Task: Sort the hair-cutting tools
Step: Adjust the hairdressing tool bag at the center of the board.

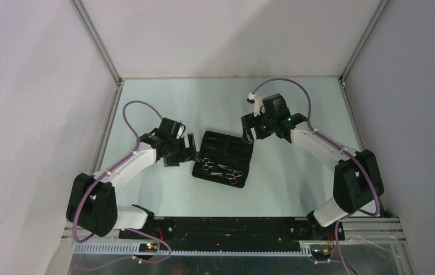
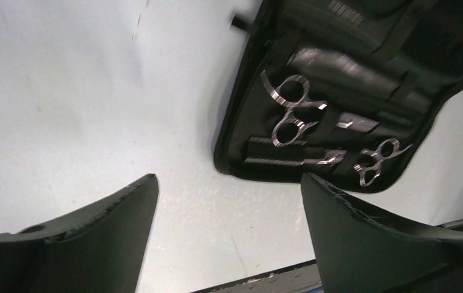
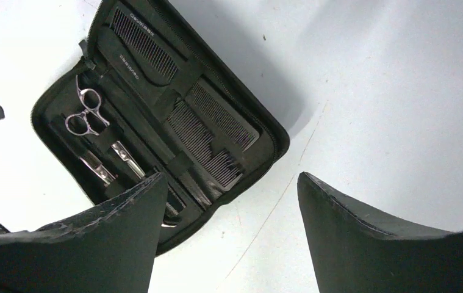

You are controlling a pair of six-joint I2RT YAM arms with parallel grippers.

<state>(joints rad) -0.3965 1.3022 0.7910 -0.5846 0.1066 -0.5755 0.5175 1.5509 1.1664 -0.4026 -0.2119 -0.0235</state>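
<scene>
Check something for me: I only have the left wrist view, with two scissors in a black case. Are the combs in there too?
Observer: Yes. The right wrist view shows black combs strapped into the other half of the case, beside the scissors.
Operator: Where is the right arm?
Observer: From above, the right gripper hangs by the case's far right corner, while the left gripper is at its left edge.
Operator: Is the right one holding anything?
Observer: No, its fingers are spread and empty.
</scene>
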